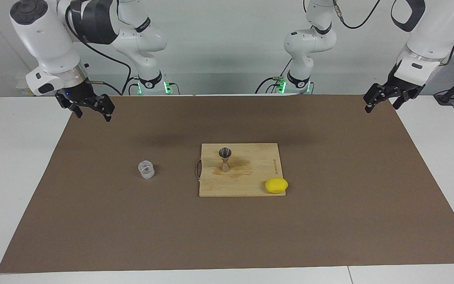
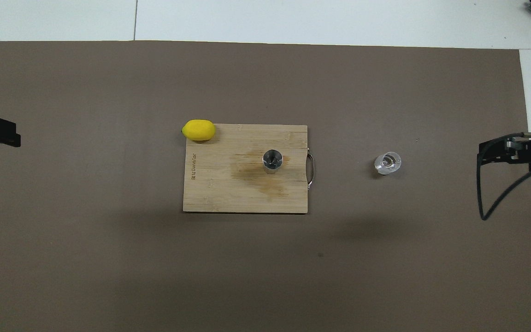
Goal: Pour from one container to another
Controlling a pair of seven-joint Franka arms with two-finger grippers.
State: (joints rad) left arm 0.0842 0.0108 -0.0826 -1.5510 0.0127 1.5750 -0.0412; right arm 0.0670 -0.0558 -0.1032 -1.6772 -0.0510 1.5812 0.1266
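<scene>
The right gripper (image 1: 92,110) hangs spread and empty at the facing view's upper left; the left gripper (image 1: 382,102), also spread and empty, waits at upper right. The glass cup (image 1: 146,170) stands left of centre, the jigger (image 1: 225,159) on the cutting board (image 1: 250,185) mid-frame.
</scene>
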